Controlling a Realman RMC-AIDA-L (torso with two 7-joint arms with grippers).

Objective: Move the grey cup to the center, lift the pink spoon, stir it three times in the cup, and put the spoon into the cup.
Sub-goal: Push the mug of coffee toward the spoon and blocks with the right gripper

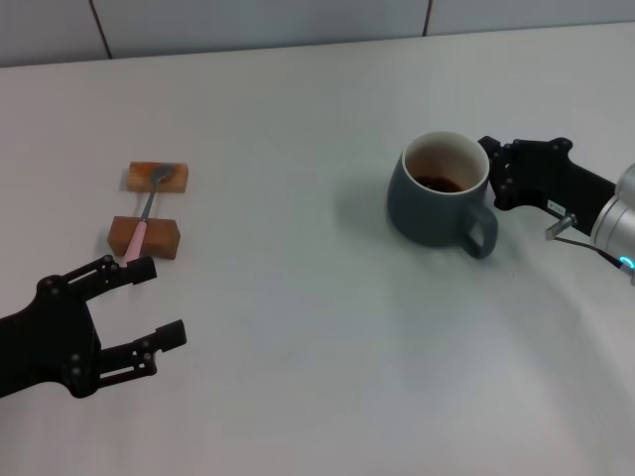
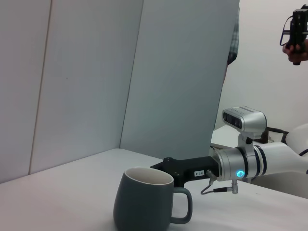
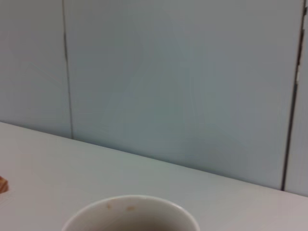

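The right gripper (image 1: 493, 171) reaches in from the right side of the bench (image 1: 317, 297), low and roughly level, its black fingers right against the far right wall of the grey cup (image 1: 442, 191) near the rim; whether they pinch the wall or merely touch it cannot be told. The left gripper (image 1: 149, 302) hovers low at the near left, its two fingers spread wide apart and holding nothing, the farther fingertip just short of the nearer of two wooden blocks (image 1: 145, 236). The grey cup stands upright at right of centre, squat and rounded, blue-grey outside and white inside, with dark brown liquid low in it and its loop handle turned toward the near right. The pink spoon (image 1: 149, 211) lies bridged across the two blocks at the left, its metal bowl on the farther block and its pale pink handle on the nearer one. Between cup and spoon the middle of the bench is a broad open stretch, and a panelled wall (image 1: 298, 25) bounds the far edge.
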